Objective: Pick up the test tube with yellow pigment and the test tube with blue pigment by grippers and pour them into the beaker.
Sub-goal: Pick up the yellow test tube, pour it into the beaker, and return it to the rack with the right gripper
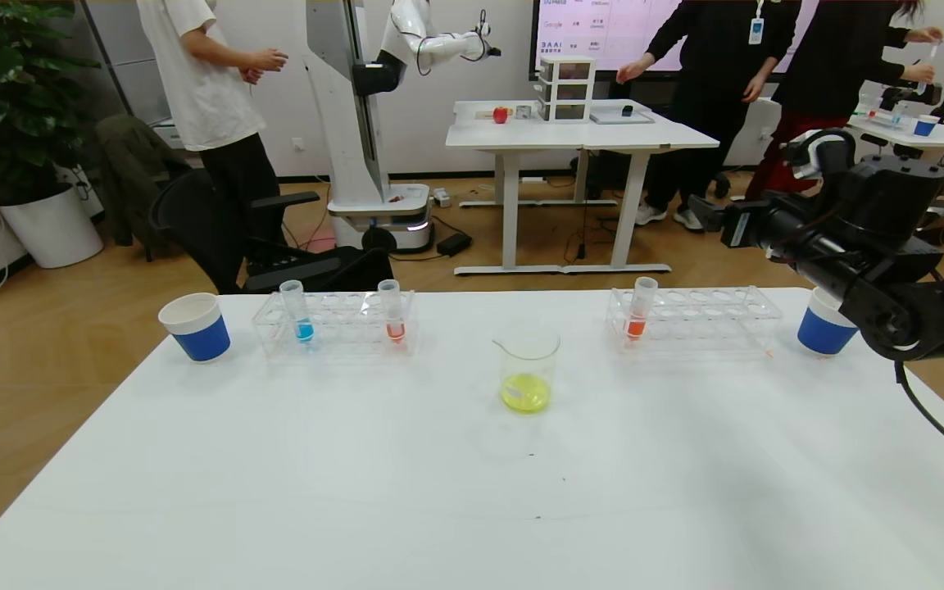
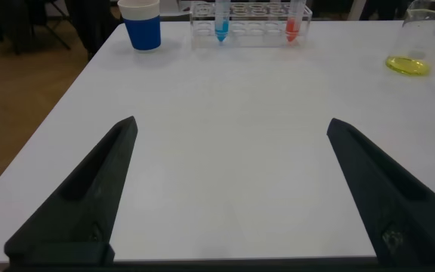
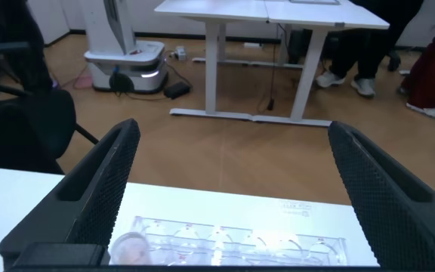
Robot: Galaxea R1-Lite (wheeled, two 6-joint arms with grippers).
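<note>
The beaker [image 1: 528, 369] stands mid-table with yellow liquid in its bottom; it also shows in the left wrist view [image 2: 412, 45]. The test tube with blue pigment [image 1: 301, 315] stands upright in the left clear rack [image 1: 337, 328], beside an orange-red tube [image 1: 392, 315]. No test tube with yellow pigment is in view. My right gripper [image 1: 705, 215] is raised above the right rack [image 1: 697, 315], open and empty [image 3: 232, 126]. My left gripper [image 2: 231, 122] is open and empty low over the near table, far from the blue tube [image 2: 221, 23]; it is outside the head view.
The right rack holds one orange-red tube [image 1: 640, 315]. Blue-and-white paper cups stand at the far left [image 1: 196, 326] and far right [image 1: 824, 324] of the table. People, white desks and another robot stand beyond the table's far edge.
</note>
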